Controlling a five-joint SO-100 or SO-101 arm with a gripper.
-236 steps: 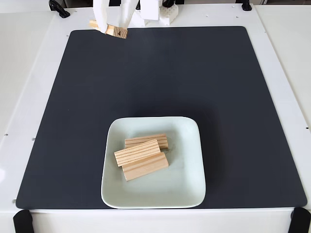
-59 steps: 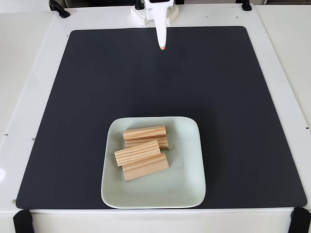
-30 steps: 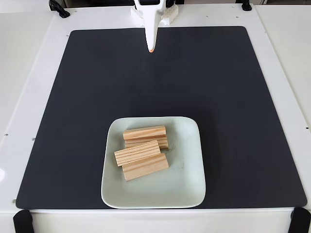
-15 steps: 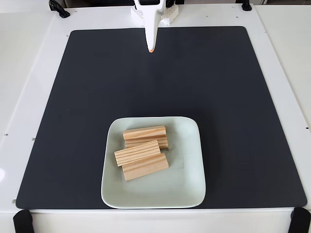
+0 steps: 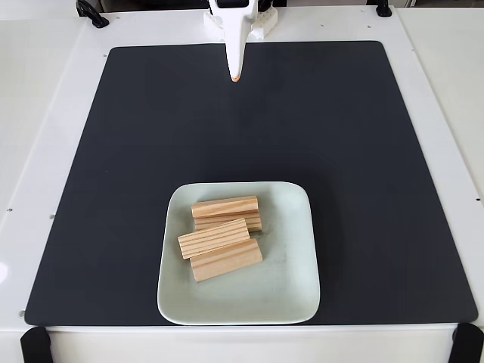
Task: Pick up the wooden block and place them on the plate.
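At the far edge of the black mat (image 5: 340,151), your gripper (image 5: 236,76) hung as a single white taper ending in an orange tip, its fingers pressed together with nothing between them. Well apart from it, toward the near edge of the mat, sat the plate (image 5: 291,283), pale and square with rounded corners. Four wooden blocks (image 5: 215,237) lay on the plate's left half, bunched and partly stacked, each touching a neighbour. All four ran roughly left to right in the fixed view, tilted a little so their right ends sat farther from the camera. None rested on the mat itself.

You had the blocks lying straight down the picture from the jaws, almost on the same vertical line as the tip, slightly to its left. Their long axes crossed that line nearly at right angles. Judging from this, every block was already on the plate, so any coming move would likely be a rest rather than another reach across the mat.
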